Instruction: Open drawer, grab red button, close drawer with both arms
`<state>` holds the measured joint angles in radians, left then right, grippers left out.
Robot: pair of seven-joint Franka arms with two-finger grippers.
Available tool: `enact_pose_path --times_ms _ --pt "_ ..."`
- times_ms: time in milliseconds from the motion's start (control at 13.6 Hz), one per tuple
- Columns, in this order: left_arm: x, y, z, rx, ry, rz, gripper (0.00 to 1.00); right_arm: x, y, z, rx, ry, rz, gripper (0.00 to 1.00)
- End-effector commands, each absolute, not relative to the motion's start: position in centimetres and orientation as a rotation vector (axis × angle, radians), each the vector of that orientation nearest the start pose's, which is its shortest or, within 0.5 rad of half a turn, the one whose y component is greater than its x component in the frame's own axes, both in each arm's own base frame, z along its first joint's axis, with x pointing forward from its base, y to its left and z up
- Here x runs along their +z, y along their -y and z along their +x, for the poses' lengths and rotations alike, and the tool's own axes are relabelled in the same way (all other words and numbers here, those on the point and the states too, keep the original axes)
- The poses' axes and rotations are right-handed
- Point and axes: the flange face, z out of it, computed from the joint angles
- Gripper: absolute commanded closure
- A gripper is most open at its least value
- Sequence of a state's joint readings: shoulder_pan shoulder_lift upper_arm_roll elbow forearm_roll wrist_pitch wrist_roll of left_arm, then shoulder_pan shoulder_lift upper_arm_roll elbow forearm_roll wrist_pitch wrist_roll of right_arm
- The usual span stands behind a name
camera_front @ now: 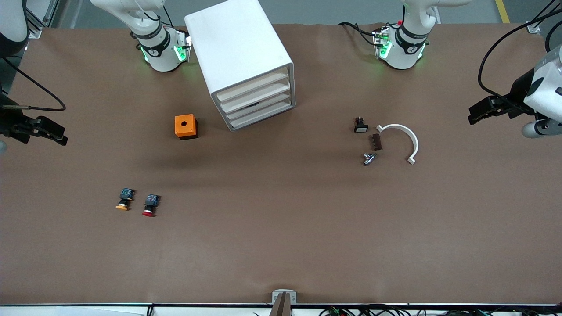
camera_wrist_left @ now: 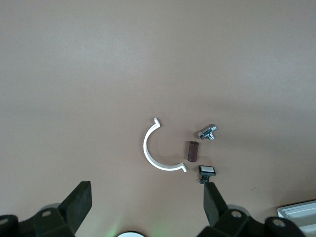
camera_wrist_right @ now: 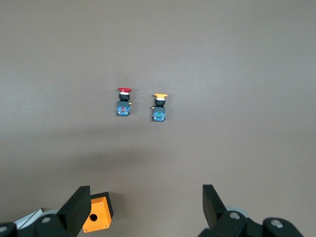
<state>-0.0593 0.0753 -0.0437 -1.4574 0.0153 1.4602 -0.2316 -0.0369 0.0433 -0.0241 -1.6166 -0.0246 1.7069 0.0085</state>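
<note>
Lower left of the front view we see the button (camera_front: 149,205) on the desk (camera_front: 281,228), all drawers shut in the cabinet (camera_front: 239,57) at upper center, left tool (camera_wrist_left: 148,207) and right tool (camera_wrist_right: 145,207) both released, waiting at the frame edges.

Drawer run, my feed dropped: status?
Left gripper and right gripper open, empty, waiting at table ends. Drawer shut. Button on table beside yellow-capped button. Nothing in the way.
</note>
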Motion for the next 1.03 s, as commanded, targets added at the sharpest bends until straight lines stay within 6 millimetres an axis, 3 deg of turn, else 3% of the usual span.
enact_pose_path --times_ms 0,513,806,953 --pt "62.9 5.9 56.4 0.09 0.184 -3.109 0.0 59.5 3.7 56.4 -0.099 -0.119 -3.162 0.0" --pt "61.7 6.5 56.0 0.139 0.19 -3.102 0.0 59.7 3.4 56.3 -0.096 -0.112 -3.162 0.0" --pt "61.1 6.8 52.5 0.04 0.19 -3.104 0.0 59.7 3.4 56.4 -0.096 -0.112 -3.162 0.0" --pt "61.4 7.0 52.3 0.034 0.186 -3.103 0.0 59.7 3.4 56.4 -0.096 -0.112 -3.162 0.0"
